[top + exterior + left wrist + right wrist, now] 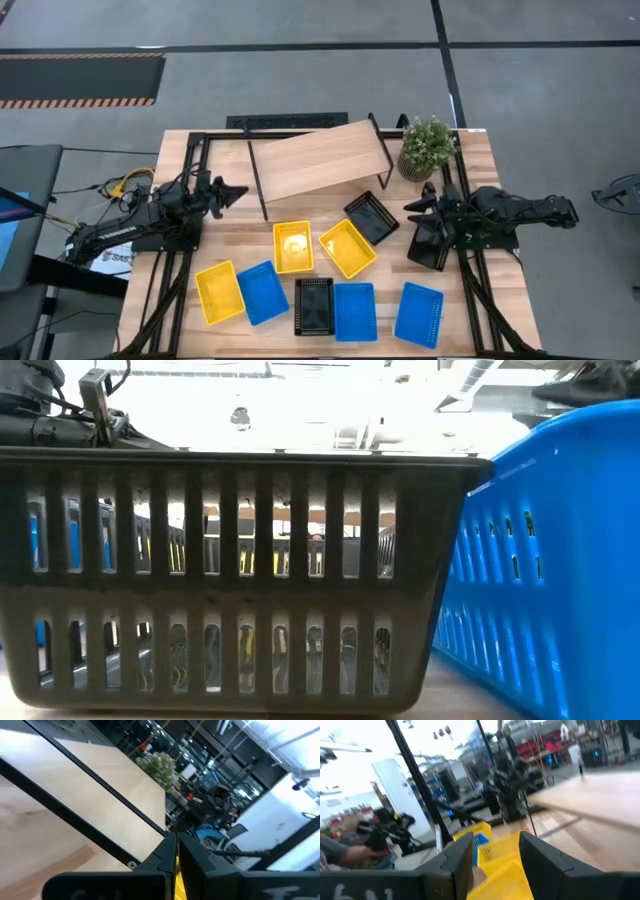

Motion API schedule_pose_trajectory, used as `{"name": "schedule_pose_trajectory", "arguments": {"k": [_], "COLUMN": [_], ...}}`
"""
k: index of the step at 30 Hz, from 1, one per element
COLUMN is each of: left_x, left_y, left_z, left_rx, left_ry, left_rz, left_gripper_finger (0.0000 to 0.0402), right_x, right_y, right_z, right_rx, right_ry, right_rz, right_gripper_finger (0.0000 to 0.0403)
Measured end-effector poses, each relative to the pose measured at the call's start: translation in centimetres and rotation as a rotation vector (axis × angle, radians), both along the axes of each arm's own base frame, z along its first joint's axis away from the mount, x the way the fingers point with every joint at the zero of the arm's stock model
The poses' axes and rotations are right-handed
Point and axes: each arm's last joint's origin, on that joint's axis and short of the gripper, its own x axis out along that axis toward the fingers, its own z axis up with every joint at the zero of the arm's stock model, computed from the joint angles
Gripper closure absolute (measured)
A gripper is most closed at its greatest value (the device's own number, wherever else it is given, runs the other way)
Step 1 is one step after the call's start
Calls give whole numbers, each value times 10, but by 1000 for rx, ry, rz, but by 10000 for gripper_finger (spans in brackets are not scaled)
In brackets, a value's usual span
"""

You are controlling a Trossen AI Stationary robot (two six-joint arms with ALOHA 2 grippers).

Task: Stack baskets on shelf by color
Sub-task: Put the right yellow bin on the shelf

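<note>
While no basket rests on the shelf (318, 160) yet, every stacking step remains to be done. Left gripper (238, 192): positioned at the shelf's left end, just beside its black leg, fingers pressed together and holding nothing, as the left wrist view confirms (176, 851). Ahead of and below this gripper on the tabletop (480, 160) lie a yellow basket (219, 292) and a blue basket (262, 292), touching each other. Further right lie two yellow baskets (293, 246) (347, 248), a black basket (314, 305) in the front row, a second black basket (371, 217) near the shelf's right leg, and two blue baskets (354, 311) (419, 314).

Right gripper (414, 206): positioned just beside the tilted black basket, fingers spread apart and empty; the right wrist view (496, 851) shows a yellow basket directly ahead of them.

Probable faults:
- The shelf board is turned at an angle on the table; a basket set over its edge may slide off.
- Baskets lie close together; fingers descending on one may catch and displace its neighbour.
- The potted plant (427, 146) stands near the right gripper; a wide swing toward the shelf may topple it.
</note>
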Motion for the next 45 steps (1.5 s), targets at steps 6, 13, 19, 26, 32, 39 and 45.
{"name": "schedule_pose_trajectory", "arguments": {"k": [6,13,19,26,32,39,45], "left_x": [-1,-8,-14,-19,-34,-44,-43], "left_y": [1,-2,-4,-8,-13,-16,-16], "left_z": [10,35,49,72,107,128,126], "left_rx": [27,125,166,174,233,282,253], "left_ry": [-99,-350,-502,-372,-246,-238,-212], "left_rz": [30,27,25,-21,10,16,8], "left_gripper_finger": [396,323,212,139,135,136,136], "right_x": [-1,-8,-18,-19,-27,-34,-31], "right_y": [0,-2,-4,-5,-10,-10,-10], "right_z": [5,26,43,44,62,75,71], "right_rx": [55,62,27,11,64,-109,-126], "right_ry": [-42,-275,-478,-490,-514,-535,-484], "right_rz": [14,-7,-32,-108,-265,-347,-347], "right_gripper_finger": [219,219,219,218,209,208,210]}}
